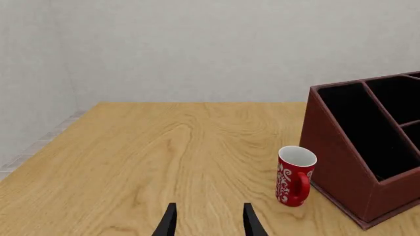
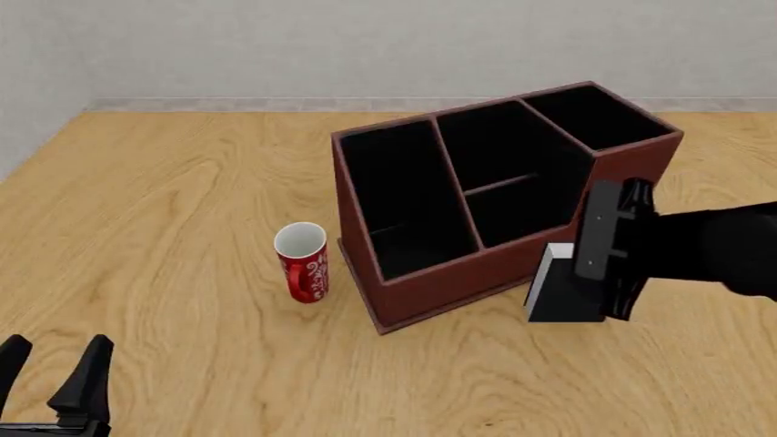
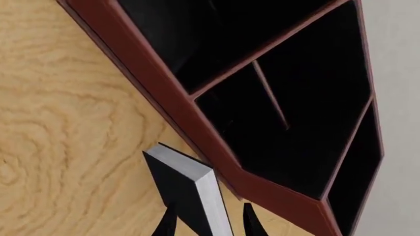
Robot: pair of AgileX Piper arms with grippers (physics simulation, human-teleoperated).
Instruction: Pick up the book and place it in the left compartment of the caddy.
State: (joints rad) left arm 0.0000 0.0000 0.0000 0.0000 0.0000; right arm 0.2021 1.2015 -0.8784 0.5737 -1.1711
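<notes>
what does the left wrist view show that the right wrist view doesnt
Only the left wrist view shows the red-and-white patterned mug, standing just beside the caddy's outer wall, plus the open left gripper over bare table. Only the right wrist view shows the small black hardcover book with white page edges, with the right gripper fingers on either side of it. Both show the reddish-brown, black-lined caddy and the light wooden table.
</notes>
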